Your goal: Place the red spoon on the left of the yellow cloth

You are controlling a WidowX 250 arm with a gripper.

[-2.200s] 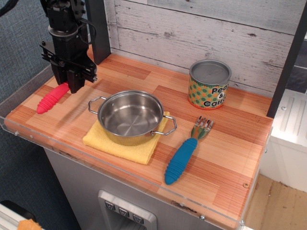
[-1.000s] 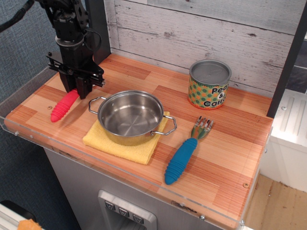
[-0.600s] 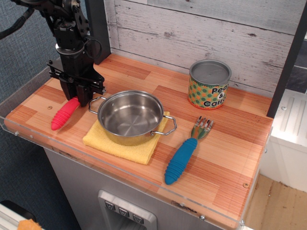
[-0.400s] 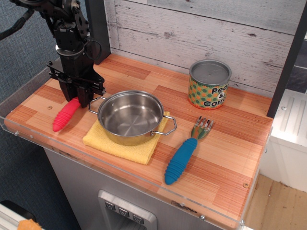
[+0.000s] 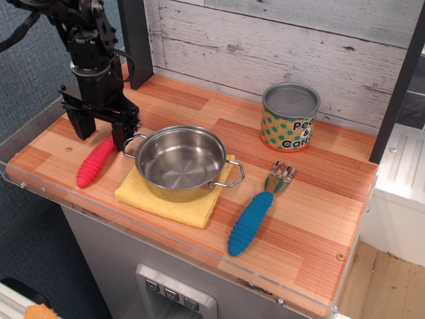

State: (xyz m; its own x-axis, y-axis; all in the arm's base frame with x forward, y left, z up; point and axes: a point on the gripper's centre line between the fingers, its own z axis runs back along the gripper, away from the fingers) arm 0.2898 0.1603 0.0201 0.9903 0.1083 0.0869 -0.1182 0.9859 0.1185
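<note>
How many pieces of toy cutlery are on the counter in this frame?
2. The red spoon lies left of the yellow cloth, below the open gripper. The blue-handled fork lies right of the steel pot.

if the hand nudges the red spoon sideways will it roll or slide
The red spoon lies flat on the table, and its thick ribbed handle looks round, so it would probably roll a little. The ribs look rubbery, so it would likely grip rather than slide. It looks stiff and light.
</note>
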